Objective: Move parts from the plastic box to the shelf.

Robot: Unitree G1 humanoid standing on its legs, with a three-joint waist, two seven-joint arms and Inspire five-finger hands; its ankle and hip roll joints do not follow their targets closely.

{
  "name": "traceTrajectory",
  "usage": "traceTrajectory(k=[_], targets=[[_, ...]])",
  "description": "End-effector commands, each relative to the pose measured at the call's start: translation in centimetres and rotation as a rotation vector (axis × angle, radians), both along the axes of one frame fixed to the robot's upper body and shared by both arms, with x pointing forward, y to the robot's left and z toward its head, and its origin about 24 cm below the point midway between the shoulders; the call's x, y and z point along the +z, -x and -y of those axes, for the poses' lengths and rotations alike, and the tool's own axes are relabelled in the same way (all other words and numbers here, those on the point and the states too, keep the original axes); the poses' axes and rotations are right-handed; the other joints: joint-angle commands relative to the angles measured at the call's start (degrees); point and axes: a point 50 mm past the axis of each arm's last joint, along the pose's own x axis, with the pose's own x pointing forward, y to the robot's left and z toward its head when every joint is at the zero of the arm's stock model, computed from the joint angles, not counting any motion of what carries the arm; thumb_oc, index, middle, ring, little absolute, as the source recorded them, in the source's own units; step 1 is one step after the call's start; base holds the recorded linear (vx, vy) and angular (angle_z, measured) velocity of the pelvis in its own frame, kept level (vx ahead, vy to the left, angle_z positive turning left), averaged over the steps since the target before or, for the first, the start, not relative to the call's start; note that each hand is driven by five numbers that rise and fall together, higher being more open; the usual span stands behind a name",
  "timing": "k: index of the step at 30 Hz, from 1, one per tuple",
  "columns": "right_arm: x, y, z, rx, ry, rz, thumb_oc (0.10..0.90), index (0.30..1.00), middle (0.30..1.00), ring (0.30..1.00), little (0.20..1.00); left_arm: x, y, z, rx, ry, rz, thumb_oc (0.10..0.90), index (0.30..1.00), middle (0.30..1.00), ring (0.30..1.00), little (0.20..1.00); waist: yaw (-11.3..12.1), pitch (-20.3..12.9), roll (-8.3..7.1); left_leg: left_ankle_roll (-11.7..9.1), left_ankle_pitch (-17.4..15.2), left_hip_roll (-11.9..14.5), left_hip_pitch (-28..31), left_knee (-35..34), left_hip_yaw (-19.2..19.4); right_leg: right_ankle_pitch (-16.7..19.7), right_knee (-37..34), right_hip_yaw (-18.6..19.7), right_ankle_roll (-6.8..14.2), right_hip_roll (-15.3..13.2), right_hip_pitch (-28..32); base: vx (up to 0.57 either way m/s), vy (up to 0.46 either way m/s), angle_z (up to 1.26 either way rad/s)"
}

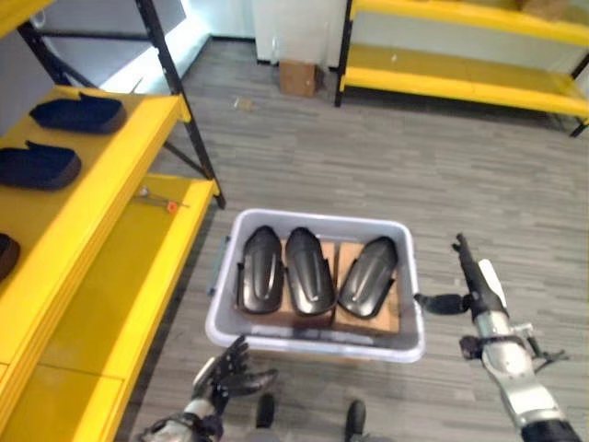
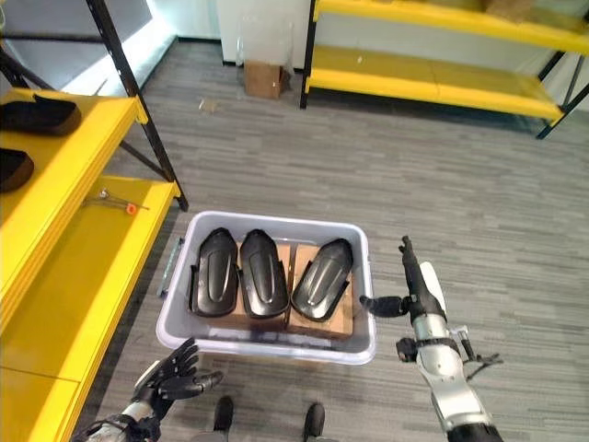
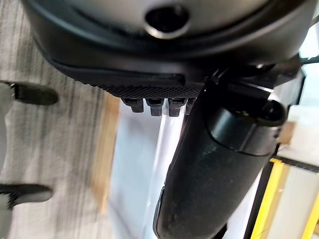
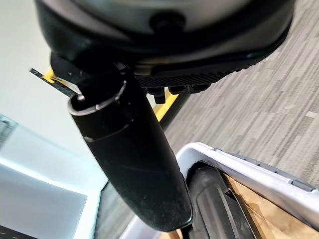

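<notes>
A grey plastic box (image 1: 317, 345) sits on a cardboard box in front of me. Three black curved parts lie side by side in it on cardboard: left part (image 1: 260, 268), middle part (image 1: 308, 270), right part (image 1: 368, 274). My left hand (image 1: 225, 376) hovers just outside the box's near left corner, fingers spread, holding nothing. Beside the box's right wall, my right hand (image 1: 474, 281) stands with straight fingers and the thumb pointing at the box; it also holds nothing. The yellow shelf (image 1: 138, 249) stands at the left, with similar black parts (image 1: 78, 113) on its upper level.
A small tool with a red tip (image 1: 166, 204) lies on the shelf's lower level. Another yellow shelf (image 1: 460, 83) runs along the back, with a cardboard box (image 1: 299, 76) on the floor beside it. Grey floor lies open behind and right of the box.
</notes>
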Motion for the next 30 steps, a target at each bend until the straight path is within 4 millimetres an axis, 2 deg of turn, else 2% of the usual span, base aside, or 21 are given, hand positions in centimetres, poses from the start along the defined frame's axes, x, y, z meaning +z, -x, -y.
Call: traceTrajectory(k=[1, 8, 13, 21, 30], targets=[[6.7, -4.4, -0.9, 0.017, 0.118, 0.274, 0.900, 1.000, 1.000, 1.000, 1.000, 3.0, -3.7, 0.9, -0.038, 0.004, 0.193, 0.900, 1.000, 1.000, 1.000, 1.000, 1.2, 3.5, -0.02, 3.4, -4.0, 0.1, -2.2, 4.5, 0.1, -1.4, 5.5, 1.5, 5.0, -8.3, -2.3, -0.19, 0.037, 0.07], [8.2, -6.9, -3.1, 0.038, 0.173, 0.310, 0.900, 1.000, 1.000, 1.000, 1.000, 3.9, -5.2, 1.7, -0.045, 0.001, 0.242, 0.900, 1.000, 1.000, 1.000, 1.000, 1.5, 7.3, 0.70, 3.6, -4.2, -0.3, -7.1, 8.5, -0.1, -1.2, 8.5, 2.4, 4.7, -9.3, -6.5, -0.10, 0.030, 0.09], [9.9, -8.2, -4.9, 0.077, 0.357, 0.343, 0.900, 1.000, 1.000, 1.000, 1.000, 4.6, -6.1, 2.1, -0.042, 0.001, 0.279, 0.900, 1.000, 1.000, 1.000, 1.000, 1.7, 9.6, 0.61, 3.7, -4.3, -0.5, -9.6, 10.3, 0.2, -1.1, 9.7, 3.4, 4.6, -9.6, -9.1, -0.06, 0.028, -0.01], [10.8, -8.6, -6.1, 0.111, 0.559, 0.373, 0.900, 1.000, 1.000, 1.000, 1.000, 5.2, -6.9, 2.3, -0.047, -0.019, 0.312, 0.900, 1.000, 1.000, 1.000, 1.000, 1.8, 11.4, 0.14, 3.7, -4.8, -1.1, -11.8, 12.1, 0.1, -1.0, 10.2, 3.5, 4.5, -9.8, -10.3, -0.02, 0.003, -0.02], [10.7, -9.0, -5.9, 0.073, 0.640, 0.358, 0.900, 1.000, 1.000, 1.000, 1.000, 5.8, -7.4, 2.2, -0.035, -0.031, 0.344, 0.900, 1.000, 1.000, 1.000, 1.000, 2.3, 12.5, -0.13, 3.8, -5.1, -1.4, -13.5, 13.4, -0.2, -0.9, 10.6, 3.6, 4.4, -9.8, -11.3, 0.00, 0.000, 0.00]])
